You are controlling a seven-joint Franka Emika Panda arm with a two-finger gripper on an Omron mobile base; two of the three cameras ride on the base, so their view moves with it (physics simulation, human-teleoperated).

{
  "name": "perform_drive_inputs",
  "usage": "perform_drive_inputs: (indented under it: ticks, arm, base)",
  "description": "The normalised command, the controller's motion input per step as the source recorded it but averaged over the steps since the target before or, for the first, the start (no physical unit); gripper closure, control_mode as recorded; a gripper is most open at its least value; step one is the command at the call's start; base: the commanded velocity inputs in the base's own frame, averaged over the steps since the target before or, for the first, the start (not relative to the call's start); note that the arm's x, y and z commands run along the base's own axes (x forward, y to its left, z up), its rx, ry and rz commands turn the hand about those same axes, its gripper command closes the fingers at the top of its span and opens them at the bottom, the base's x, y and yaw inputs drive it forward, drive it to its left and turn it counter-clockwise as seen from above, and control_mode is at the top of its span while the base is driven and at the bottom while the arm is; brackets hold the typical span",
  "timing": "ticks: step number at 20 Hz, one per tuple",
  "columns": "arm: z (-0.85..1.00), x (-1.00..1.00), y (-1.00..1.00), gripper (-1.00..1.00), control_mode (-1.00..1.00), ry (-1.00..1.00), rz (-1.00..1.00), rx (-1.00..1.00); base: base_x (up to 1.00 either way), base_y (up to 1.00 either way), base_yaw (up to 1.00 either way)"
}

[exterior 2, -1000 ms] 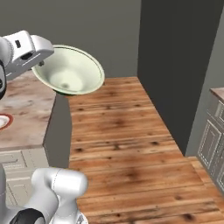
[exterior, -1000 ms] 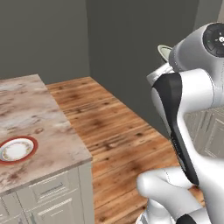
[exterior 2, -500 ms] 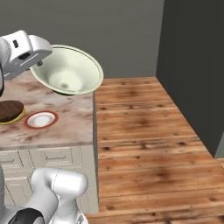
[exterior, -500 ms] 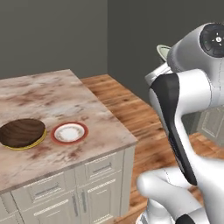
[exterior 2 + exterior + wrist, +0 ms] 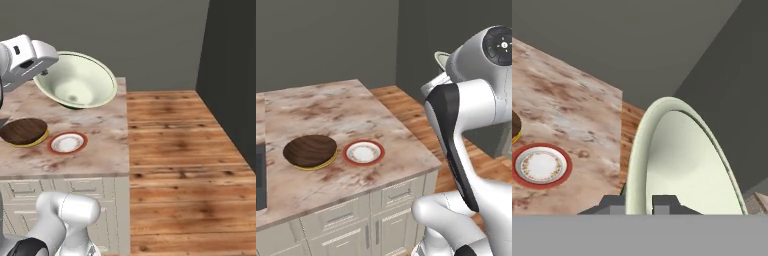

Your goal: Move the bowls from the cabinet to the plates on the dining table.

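Our tool (image 5: 639, 204) pinches the cream bowl (image 5: 77, 86) by its rim, high over the surface (image 5: 341, 117), and it looks tilted, so it could slip and miss the red plate (image 5: 363, 152).

The robot arm (image 5: 466, 125) is built of glossy white, rounded shell segments with smooth, bulbous joints. In the left base view a broad black band runs down the side of the upright link, tapering to a point toward the lower joint. At the top of that link sits a dark grey round cap with a ring of small pale dots and a tiny white mark at its centre. The lower links curve like thick white tubes, with a dark patch at the bottom edge. In the right base view the hand (image 5: 27, 59) is a boxy white housing bearing two small dark square marks. The fingertips (image 5: 664, 202) are small, dark grey and blocky.
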Motion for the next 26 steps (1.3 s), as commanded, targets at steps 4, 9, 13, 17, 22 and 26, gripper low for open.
perform_drive_inputs:
  ticks: [4,9,13,17,22,26]
  arm:
    - [0.0,0.0,0.0,1.0,1.0,0.0,0.0,0.0]
    - [0.0,0.0,0.0,1.0,1.0,0.0,0.0,0.0]
    - [0.0,0.0,0.0,1.0,1.0,0.0,0.0,0.0]
    - [0.0,0.0,0.0,1.0,1.0,0.0,0.0,0.0]
    - [0.0,0.0,0.0,1.0,1.0,0.0,0.0,0.0]
    - [0.0,0.0,0.0,1.0,1.0,0.0,0.0,0.0]
  base:
    - [0.33,0.41,0.14]
    - [0.19,0.51,0.12]
    - [0.18,0.5,0.09]
    - [0.15,0.24,0.04]
    - [0.03,0.0,0.0]
    - [0.13,-0.16,0.0]
